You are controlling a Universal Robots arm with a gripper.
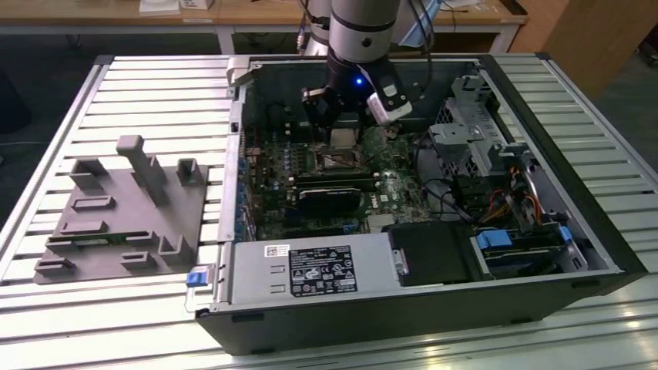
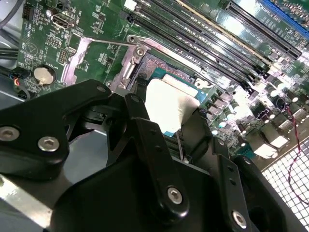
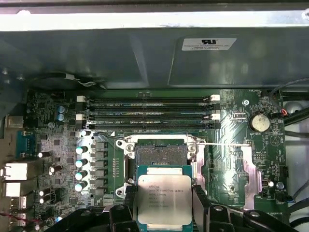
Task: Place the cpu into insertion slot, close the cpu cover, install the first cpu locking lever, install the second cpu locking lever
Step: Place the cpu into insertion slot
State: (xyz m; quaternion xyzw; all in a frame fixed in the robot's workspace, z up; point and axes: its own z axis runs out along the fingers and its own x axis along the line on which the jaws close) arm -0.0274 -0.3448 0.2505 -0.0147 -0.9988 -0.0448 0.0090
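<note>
My gripper (image 3: 164,199) is shut on the cpu (image 3: 164,194), a flat square chip with a silver-tan top, held by two opposite edges between the black fingers (image 3: 200,200). The insertion slot (image 3: 161,153) lies open just beyond it, its dark pin field bare inside a silver metal frame (image 3: 197,159). In the second wrist view the cpu (image 2: 169,104) hangs over the near part of the insertion slot (image 2: 157,65); I cannot tell whether they touch. Thin wire levers (image 3: 222,143) stick out sideways from the socket. In the exterior view the gripper (image 1: 344,127) hovers over the insertion slot (image 1: 334,160).
Long black memory slots (image 3: 149,113) run just past the socket, and a row of capacitors (image 3: 81,166) stands beside it. A black card (image 1: 331,194) and power supply (image 1: 308,271) sit nearer the case front. A grey fixture (image 1: 119,212) lies on the slatted table at the exterior view's left.
</note>
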